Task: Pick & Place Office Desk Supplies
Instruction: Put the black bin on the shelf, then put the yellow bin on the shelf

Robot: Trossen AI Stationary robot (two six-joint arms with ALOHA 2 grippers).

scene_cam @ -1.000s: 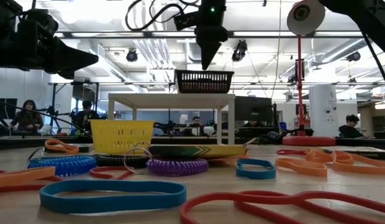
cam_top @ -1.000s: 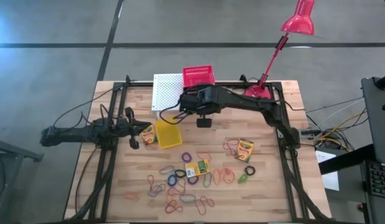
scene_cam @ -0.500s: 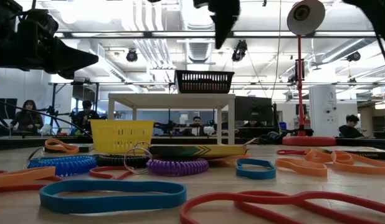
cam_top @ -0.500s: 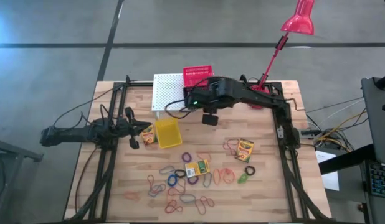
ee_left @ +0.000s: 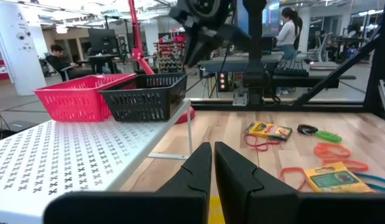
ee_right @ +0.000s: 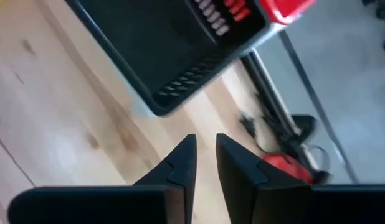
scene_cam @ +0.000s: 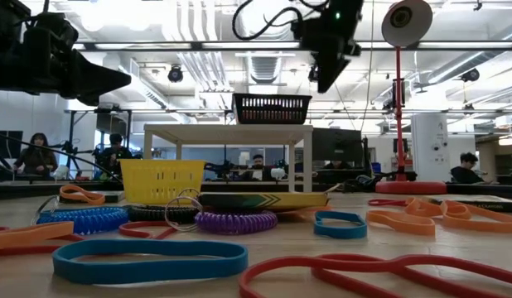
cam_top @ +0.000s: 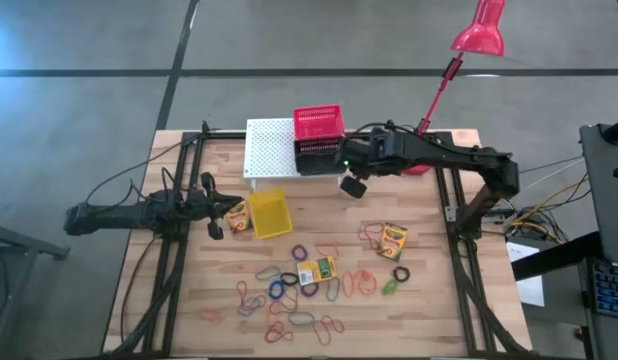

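Pale wooden worktop (cam_top: 439,300). White perforated metal shelf (cam_top: 269,146) carries red (cam_top: 319,122) and black mesh baskets (cam_top: 312,157).

Right end effector (cam_top: 353,186) beside black basket, fingers nearly together, empty.

Left end effector (cam_top: 215,214) at worktop's left, fingers together.

Coloured elastic loops (cam_top: 299,293), crayon boxes (cam_top: 393,240) scattered at front.

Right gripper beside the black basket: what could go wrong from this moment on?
1. The right gripper hangs just beside the black basket on the white shelf; a sideways move might knock it.
2. The right arm crosses near the red lamp stem and may bump it.
3. The elastic loops lie overlapping, so picking one could drag others.
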